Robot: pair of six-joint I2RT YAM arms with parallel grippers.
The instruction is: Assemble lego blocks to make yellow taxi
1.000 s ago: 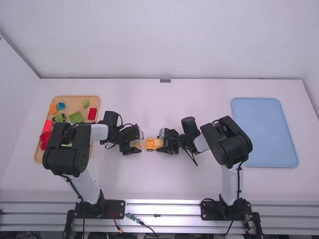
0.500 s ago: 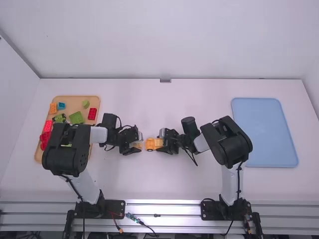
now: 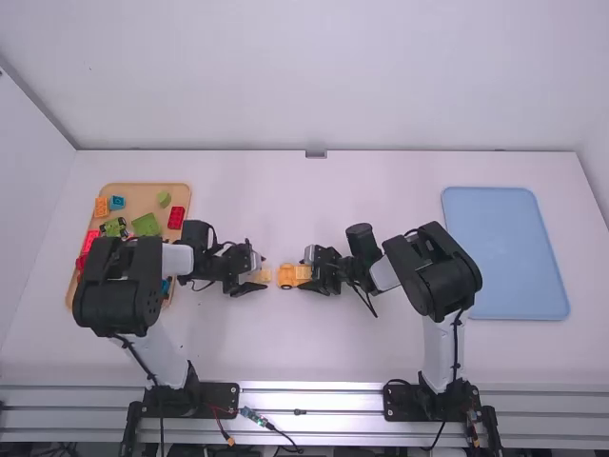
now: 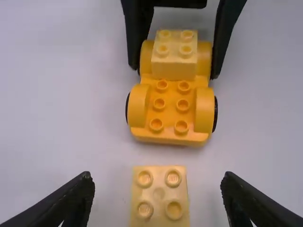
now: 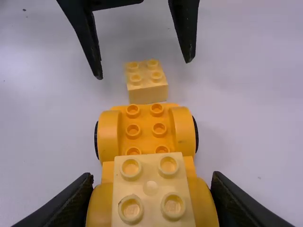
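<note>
Clamping the car point(image 4: 170, 135) by one end, the right gripper point(image 3: 312, 273) has a finger pressed to either side of it near the middle of the table point(image 3: 324, 352). A pale yellow block point(image 5: 150, 187) sits on the car at that same end, studs up, between those fingers. The car's other end points toward the left gripper point(image 3: 258, 276), its bare studs showing between the wheels. Just off that end, near the car but apart from it, a loose yellow block point(image 4: 159, 194) rests studs up on the table. The left gripper's fingers stand wide apart, one to each side of the loose block, touching neither side. Over on the left, the tan tray point(image 3: 141, 191) holds an orange block point(image 3: 101, 207), a blue block point(image 3: 117, 203), red ones and green ones, with the left arm point(image 3: 119, 286) covering part of it. The blue tray point(image 3: 504, 252) lies well apart, on the right side of the table.
</note>
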